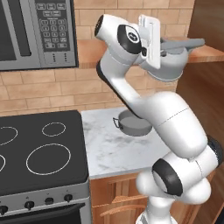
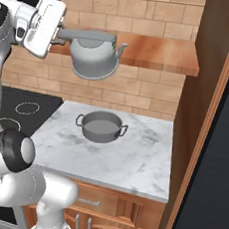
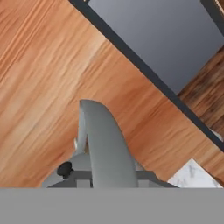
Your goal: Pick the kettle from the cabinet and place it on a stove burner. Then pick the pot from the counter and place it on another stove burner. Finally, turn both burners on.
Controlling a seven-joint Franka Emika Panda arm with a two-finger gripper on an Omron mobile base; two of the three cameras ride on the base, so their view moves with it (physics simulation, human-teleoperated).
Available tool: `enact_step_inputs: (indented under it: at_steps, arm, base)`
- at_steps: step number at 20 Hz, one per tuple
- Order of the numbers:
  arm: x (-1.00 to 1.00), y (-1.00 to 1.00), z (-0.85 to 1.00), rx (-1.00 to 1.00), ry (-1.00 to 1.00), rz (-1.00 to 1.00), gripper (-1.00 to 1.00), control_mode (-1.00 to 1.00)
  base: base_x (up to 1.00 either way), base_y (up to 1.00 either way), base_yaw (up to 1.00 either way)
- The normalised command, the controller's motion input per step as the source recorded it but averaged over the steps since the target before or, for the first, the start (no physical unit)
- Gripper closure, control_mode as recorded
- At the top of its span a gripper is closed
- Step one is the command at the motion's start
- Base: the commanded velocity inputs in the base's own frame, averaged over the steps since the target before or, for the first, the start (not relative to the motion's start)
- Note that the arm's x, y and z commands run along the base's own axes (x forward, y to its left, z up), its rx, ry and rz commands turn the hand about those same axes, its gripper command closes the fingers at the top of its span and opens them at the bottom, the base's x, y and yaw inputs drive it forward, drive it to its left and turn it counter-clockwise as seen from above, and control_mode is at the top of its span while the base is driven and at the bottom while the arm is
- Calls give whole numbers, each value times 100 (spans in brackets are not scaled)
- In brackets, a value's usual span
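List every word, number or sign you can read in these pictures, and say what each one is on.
Microwave keypad: rows of buttons with marks, too small and blurred to read.
Stove knobs: no readable marks.
Kettle, pot, counter: no text.

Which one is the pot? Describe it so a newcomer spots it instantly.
Find the white marble counter right of the black cooktop. The pot sits on it near the brick wall: low, wide, grey, lidless, with two loop handles, unlike the spouted kettle above.
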Motion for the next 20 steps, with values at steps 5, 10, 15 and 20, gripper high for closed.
enact_step_inputs:
  at_steps: [5,10,15,20]
  arm:
    - [-37,0,-10,0,-7,-3,100,-100]
    - [-15,1,-15,0,-2,0,100,-100]
    - [0,2,-22,0,0,0,100,-100]
    - [0,9,-30,0,0,0,100,-100]
  base:
    - [0,0,0]
    - [0,0,0]
    - [0,0,0]
    - [0,0,0]
